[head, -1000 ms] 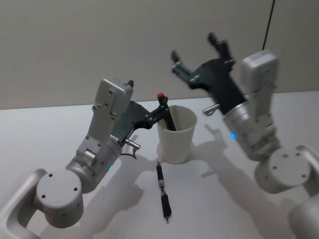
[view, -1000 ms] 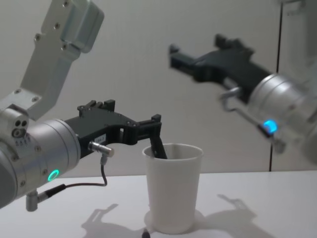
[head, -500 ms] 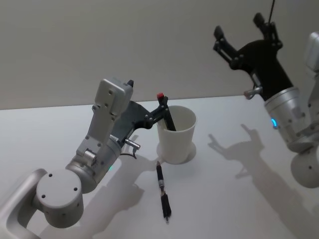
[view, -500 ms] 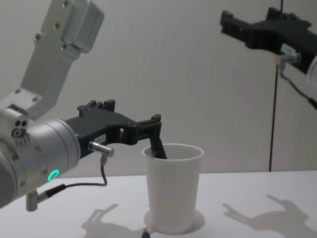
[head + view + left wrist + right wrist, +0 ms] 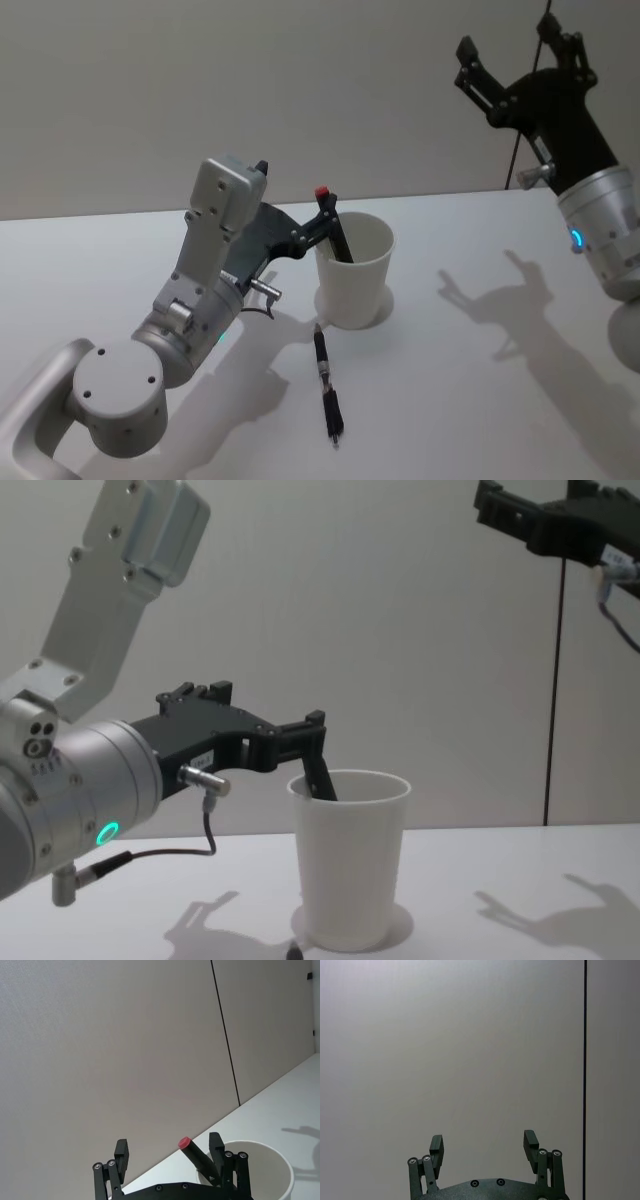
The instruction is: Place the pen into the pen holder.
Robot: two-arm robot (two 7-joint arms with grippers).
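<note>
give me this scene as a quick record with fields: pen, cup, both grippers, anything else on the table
pen: black with red cap, leaning inside the cup, red end above the rim
pen holder: white paper cup, upright on the table
left gripper: open, at the cup's rim, one finger close beside the pen
right gripper: open, raised high on the right, holding nothing
second pen: black, lying flat on the table in front of the cup

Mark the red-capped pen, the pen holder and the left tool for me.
red-capped pen (image 5: 322, 193): head view, on its red end cap.
pen holder (image 5: 352, 292): head view, on its front outer wall.
left tool (image 5: 168, 1140): left wrist view, midway between its open fingertips.
</note>
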